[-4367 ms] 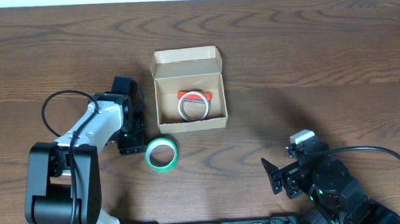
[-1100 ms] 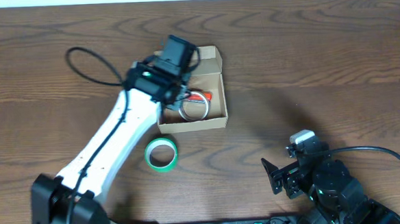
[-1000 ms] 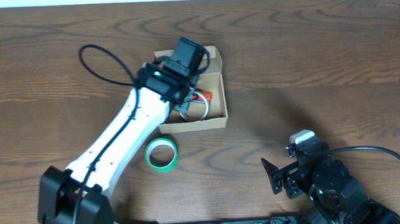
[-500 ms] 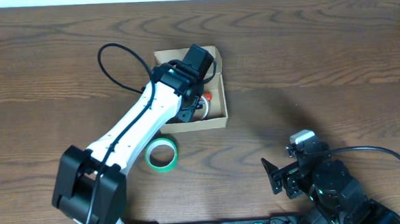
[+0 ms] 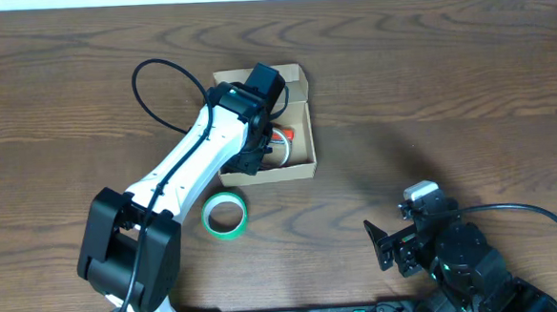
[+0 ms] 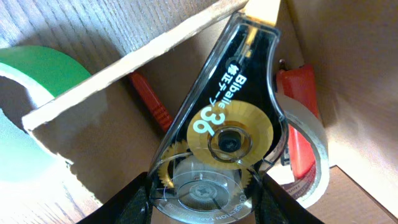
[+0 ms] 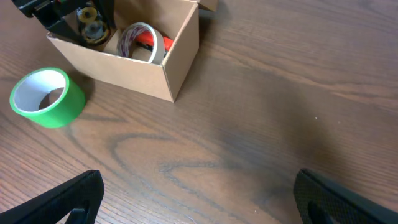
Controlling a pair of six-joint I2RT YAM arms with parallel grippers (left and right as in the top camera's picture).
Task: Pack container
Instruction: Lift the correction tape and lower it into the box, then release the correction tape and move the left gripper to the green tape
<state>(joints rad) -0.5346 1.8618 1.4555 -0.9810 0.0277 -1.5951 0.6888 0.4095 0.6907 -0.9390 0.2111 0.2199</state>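
Currently left gripper [image 6: 205, 199] is down inside the container [image 5: 289, 172], jaws pinching a correction tape dispenser [image 6: 227, 118] by its round body, nose pointing away from the jaws. The container sits on the table [image 5: 447, 90], around and under those jaws, lid flap open. To the right of the jaws in the wrist view is a clear tape roll [image 6: 311, 143] lying over a red item [image 6: 298, 99], probably a cutter, can't confirm. Green tape roll [image 5: 224, 214] is outside the box, past the wall left of the jaws.

For a clean drop:
- lower until the dispenser is near the box floor
- lay it flat in the free strip beside the clear roll
- spread the jaws, then lift straight up; a sideways exit risks catching the close wall and dragging the box

Right gripper [image 7: 199, 205] sits well apart from the left jaws, its own jaws spread wide, nothing between them.

Hidden:
- box floor under the dispenser
- most of both left fingers, cut off at the frame edge
- the grip itself in the overhead view, covered by the arm
- whether the dispenser already touches the floor: cannot tell
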